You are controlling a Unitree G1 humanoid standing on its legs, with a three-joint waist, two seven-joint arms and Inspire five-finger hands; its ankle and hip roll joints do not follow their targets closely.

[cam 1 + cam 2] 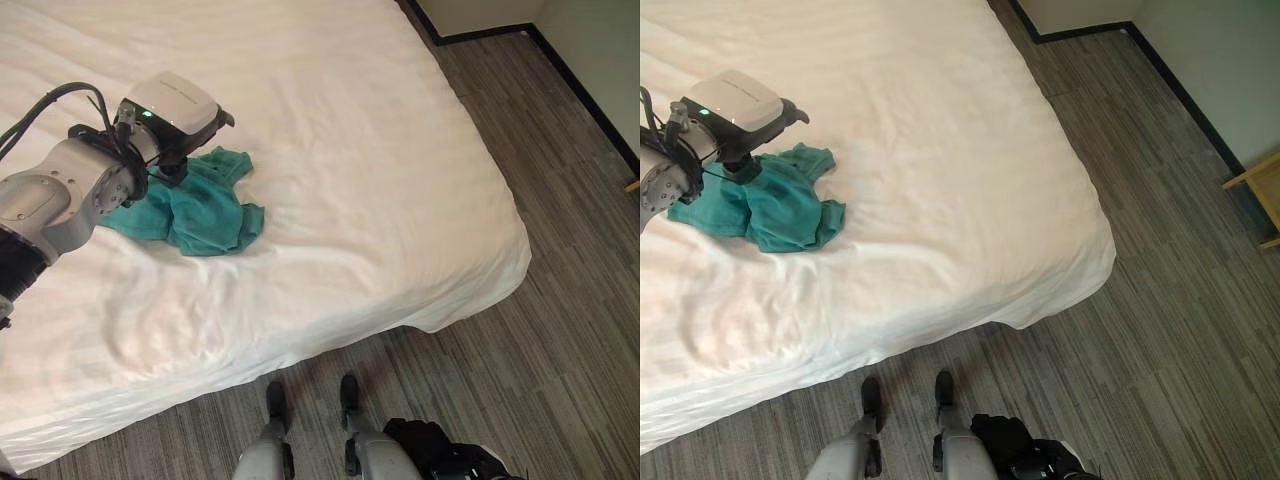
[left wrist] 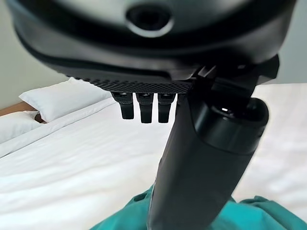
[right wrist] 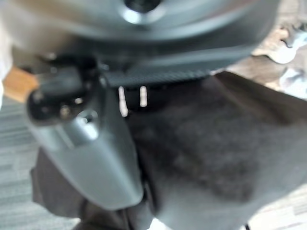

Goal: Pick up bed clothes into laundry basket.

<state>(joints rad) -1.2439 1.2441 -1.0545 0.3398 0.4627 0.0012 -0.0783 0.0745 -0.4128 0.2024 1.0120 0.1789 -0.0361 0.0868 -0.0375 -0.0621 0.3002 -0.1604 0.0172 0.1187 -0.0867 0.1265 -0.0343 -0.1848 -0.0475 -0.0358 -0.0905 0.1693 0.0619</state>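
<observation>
Lying on the bed (image 1: 380,200), one teal garment (image 1: 200,210) under the left hand (image 2: 201,158), fingers (image 2: 146,108) released.

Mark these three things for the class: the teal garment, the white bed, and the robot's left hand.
teal garment (image 1: 205,215), left eye view, its crumpled middle.
white bed (image 1: 380,180), left eye view, bare sheet.
left hand (image 2: 206,158), left wrist view, the dark thumb.

Silver-grey jointed left arm with a white-backed dark hand; left hand (image 2: 206,158) has a thick smooth thumb.
</observation>
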